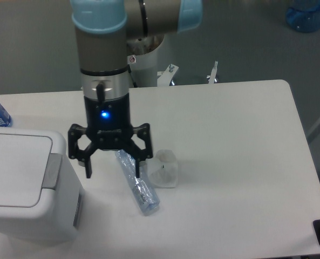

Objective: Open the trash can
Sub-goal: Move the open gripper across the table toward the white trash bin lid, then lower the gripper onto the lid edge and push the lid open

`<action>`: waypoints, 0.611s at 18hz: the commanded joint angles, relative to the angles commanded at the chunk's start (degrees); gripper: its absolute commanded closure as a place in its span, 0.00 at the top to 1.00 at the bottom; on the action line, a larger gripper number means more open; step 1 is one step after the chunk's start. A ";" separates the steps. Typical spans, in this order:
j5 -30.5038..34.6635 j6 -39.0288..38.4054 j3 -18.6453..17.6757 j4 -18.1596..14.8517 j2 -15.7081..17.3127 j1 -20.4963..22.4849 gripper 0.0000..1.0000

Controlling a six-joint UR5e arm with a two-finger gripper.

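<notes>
Lid [16, 168] flat on trash can [27, 216].

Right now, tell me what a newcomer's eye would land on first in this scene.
First the gripper, open, with a blue light glowing on its body, hanging over the table left of centre. Next the trash can at the lower left, its lid shut. Then the crushed bottle lying beside the gripper's right finger.

Crushed bottle [138, 182] lies just right of trash can [27, 183]
</notes>
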 joint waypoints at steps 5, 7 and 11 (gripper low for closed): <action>-0.09 -1.85 -0.09 0.00 0.00 -0.44 1.00; -0.09 -1.85 0.00 0.00 0.00 -1.14 1.00; -0.09 -1.94 0.09 0.00 0.00 -2.81 1.00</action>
